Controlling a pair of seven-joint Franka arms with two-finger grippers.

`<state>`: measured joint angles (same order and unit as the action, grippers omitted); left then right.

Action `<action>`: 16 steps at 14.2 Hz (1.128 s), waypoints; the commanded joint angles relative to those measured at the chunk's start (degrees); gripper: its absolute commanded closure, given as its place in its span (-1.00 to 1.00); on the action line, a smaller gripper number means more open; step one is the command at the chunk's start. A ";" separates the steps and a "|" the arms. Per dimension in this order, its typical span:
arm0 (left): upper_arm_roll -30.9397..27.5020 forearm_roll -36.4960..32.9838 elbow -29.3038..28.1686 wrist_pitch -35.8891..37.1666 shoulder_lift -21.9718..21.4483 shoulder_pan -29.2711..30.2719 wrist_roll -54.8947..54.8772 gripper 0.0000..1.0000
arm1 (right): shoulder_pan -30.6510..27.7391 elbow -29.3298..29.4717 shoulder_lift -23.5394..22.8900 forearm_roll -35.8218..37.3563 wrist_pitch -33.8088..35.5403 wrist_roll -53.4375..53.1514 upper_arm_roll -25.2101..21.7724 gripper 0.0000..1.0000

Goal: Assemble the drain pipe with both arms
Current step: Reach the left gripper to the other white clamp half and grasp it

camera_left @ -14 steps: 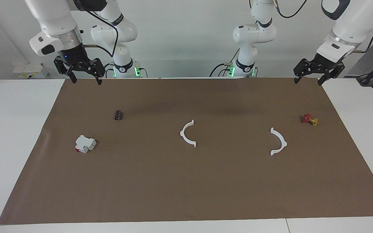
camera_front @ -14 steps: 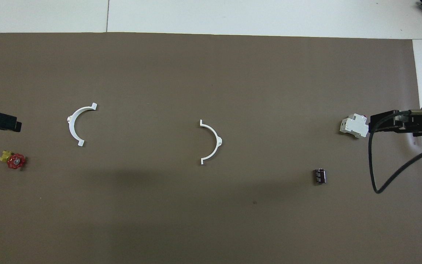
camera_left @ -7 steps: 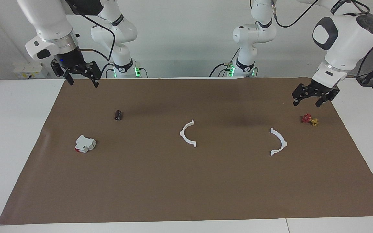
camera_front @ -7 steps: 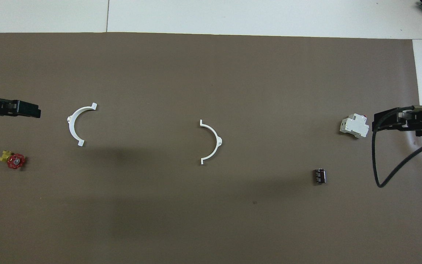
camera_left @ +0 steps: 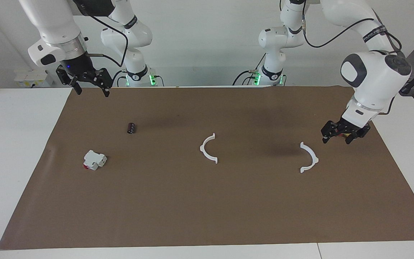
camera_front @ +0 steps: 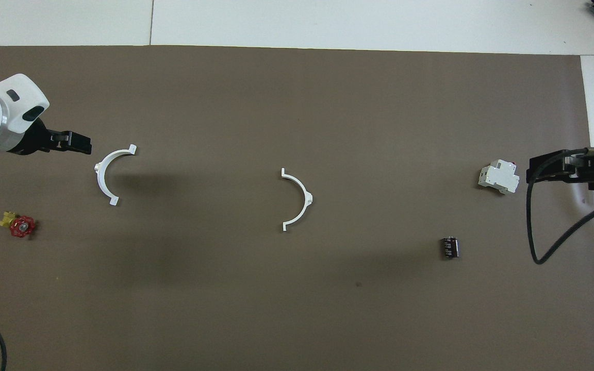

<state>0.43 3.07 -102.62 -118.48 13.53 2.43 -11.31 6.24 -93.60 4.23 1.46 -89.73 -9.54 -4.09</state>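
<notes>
Two white half-rings of the drain pipe lie apart on the brown mat. One [camera_left: 201, 148] [camera_front: 307, 198] is at mid-table. The other [camera_left: 316, 158] [camera_front: 100, 178] is toward the left arm's end. My left gripper [camera_left: 335, 140] [camera_front: 78, 143] is open and empty. It hangs low over the mat beside that second half-ring, apart from it. My right gripper [camera_left: 92, 92] [camera_front: 549, 170] is open and empty, raised over the mat's edge at the right arm's end.
A blocky white part with a red end [camera_left: 94, 160] [camera_front: 498, 178] and a small black cylinder [camera_left: 131, 128] [camera_front: 450, 247] lie toward the right arm's end. A red and yellow valve [camera_front: 18, 225] lies near the left gripper. The brown mat [camera_left: 207, 208] covers the table.
My left arm has come down and out from the mat's corner to beside the half-ring at its end. My right gripper has barely moved. Nothing on the mat has moved.
</notes>
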 commanded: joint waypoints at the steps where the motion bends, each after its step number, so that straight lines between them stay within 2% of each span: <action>1: 0.01 1.06 -4.06 -3.67 -0.17 0.21 -3.19 -0.80 | -0.71 0.26 0.43 -0.23 1.14 1.62 0.49 -1.00; 2: 0.01 1.06 -6.08 -5.51 -0.25 0.29 -3.63 -0.77 | -0.53 0.00 0.43 -0.14 0.96 1.71 0.49 -1.00; 4: 0.01 1.06 -6.45 -6.93 0.70 0.38 -4.69 -0.77 | -0.96 0.43 -1.23 -0.23 1.93 2.06 0.57 -1.00; 8: 0.01 0.98 -6.44 -12.81 6.07 0.03 -4.86 -0.76 | -0.88 -0.27 -1.06 -0.23 1.31 2.15 0.49 -1.00; 11: 0.01 1.06 -8.19 -13.17 5.99 0.82 -8.55 -0.74 | -0.88 -0.62 -0.54 -0.23 1.31 1.98 0.49 -1.00; 14: -0.08 1.06 -9.96 -13.79 5.63 0.82 -8.64 -0.61 | -0.71 -0.53 -0.10 -0.14 1.40 2.24 0.49 -1.00; 16: -0.08 1.06 -9.96 -13.36 5.55 1.17 -8.64 -0.44 | -0.71 -0.44 -0.01 -0.23 1.40 2.24 0.49 -1.00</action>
<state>0.13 3.08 -110.62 -130.77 20.55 2.71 -18.36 6.25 -93.76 3.34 1.46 -88.99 -9.12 -4.04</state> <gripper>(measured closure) 0.203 0.000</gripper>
